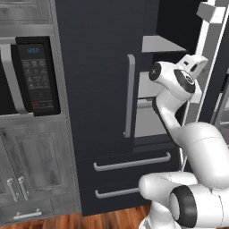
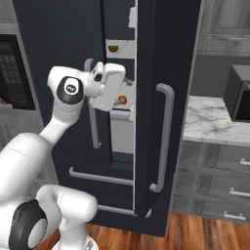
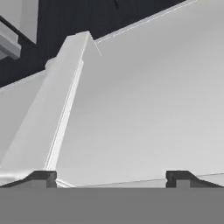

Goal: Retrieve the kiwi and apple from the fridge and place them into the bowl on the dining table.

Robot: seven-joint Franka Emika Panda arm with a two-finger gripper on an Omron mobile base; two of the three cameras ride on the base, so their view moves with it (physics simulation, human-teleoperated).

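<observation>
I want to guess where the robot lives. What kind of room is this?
It looks like a kitchen. There's a tall dark fridge with its door open, a microwave beside it, and grey cabinets under a marble counter.

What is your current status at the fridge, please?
Claw open, empty, in front of the tall dark charcoal fridge. Small glossy red apple on a shelf beside the hand; olive-green kiwi one shelf up. White hand partly masks the apple.

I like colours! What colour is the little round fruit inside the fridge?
Red: the apple, best in the right base view.
</observation>
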